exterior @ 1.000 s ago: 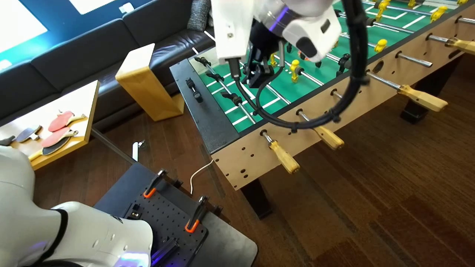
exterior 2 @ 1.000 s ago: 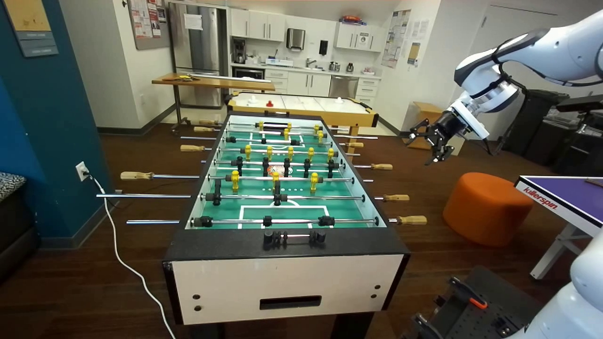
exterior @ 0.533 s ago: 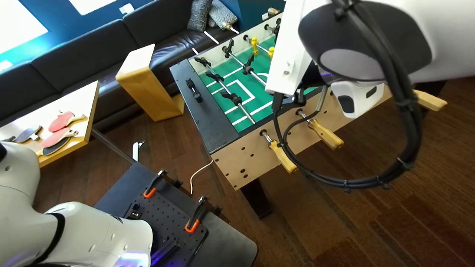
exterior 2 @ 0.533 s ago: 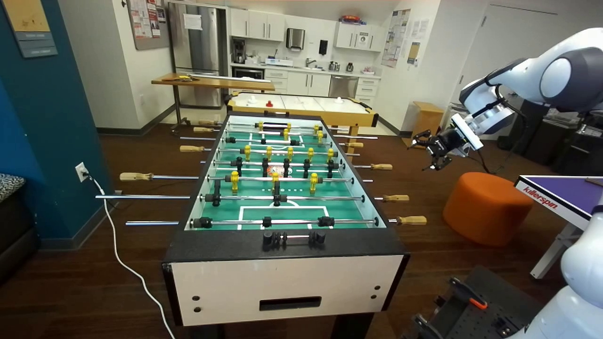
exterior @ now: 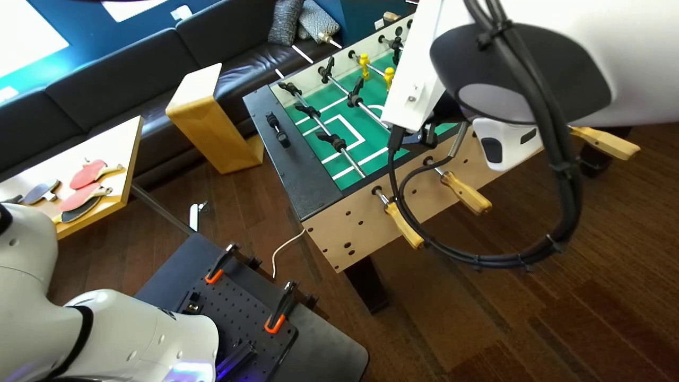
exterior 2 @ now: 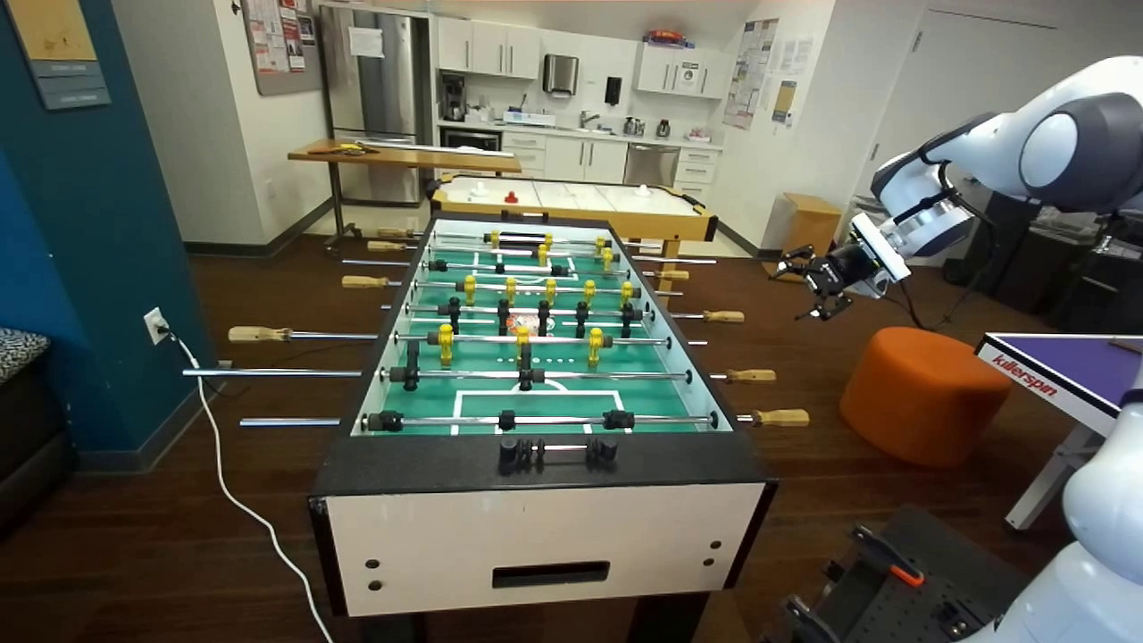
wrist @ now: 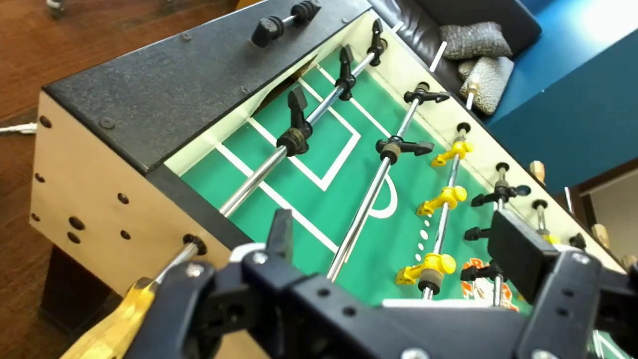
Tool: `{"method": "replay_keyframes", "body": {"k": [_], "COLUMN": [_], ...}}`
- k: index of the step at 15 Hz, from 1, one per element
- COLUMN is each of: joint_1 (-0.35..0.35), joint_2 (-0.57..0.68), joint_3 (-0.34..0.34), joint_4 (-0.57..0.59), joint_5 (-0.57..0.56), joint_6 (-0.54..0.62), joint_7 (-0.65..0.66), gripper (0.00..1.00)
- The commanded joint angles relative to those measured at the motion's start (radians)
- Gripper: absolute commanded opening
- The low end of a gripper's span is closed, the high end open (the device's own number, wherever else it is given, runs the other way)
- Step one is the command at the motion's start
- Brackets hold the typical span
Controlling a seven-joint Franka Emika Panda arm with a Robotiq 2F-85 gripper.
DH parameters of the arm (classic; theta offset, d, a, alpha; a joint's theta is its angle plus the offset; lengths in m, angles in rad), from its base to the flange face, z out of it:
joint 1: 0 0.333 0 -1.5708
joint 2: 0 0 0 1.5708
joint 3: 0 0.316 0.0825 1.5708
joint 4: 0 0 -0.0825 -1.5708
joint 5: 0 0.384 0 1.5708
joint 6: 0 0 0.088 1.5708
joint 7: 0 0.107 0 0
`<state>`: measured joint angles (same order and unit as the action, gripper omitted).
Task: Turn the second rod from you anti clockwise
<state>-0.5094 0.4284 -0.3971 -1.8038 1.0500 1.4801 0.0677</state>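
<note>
The pincer [wrist: 400,242] stands wide; lower toward 7 o'clock in an exterior view, centring the second rod's handle [exterior 2: 751,376] before closing.

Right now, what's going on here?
A white robot arm holds its open black gripper raised near a black-rimmed, tan-sided foosball table. The gripper grasps nothing. Counting from the robot, the second silver rod is probably the one to turn anticlockwise; its tan wooden handle is untouched.
</note>
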Motion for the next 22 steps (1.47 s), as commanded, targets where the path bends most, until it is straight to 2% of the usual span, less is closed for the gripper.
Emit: {"method": "replay_keyframes", "body": {"k": [1,6,10,11,12,14,17,22], "joint_1": [-0.05,-0.159,-0.274,-0.294,-0.257,-0.29,-0.295,-0.328], "joint_2": [0.109,0.304,0.474,0.498,0.418,0.473,0.49,0.519], "joint_3": [0.007,0.03,0.091,0.111,0.086,0.11,0.116,0.153], "joint_4": [0.136,0.364,0.543,0.559,0.449,0.495,0.52,0.515], "joint_5": [0.098,0.142,0.179,0.201,0.161,0.181,0.183,0.231], "joint_6": [-0.061,-0.204,-0.355,-0.379,-0.305,-0.338,-0.347,-0.446], "joint_7": [0.195,0.452,0.612,0.653,0.557,0.592,0.605,0.862], "gripper": [1.0,1.0,1.0,1.0,1.0,1.0,1.0,1.0]}}
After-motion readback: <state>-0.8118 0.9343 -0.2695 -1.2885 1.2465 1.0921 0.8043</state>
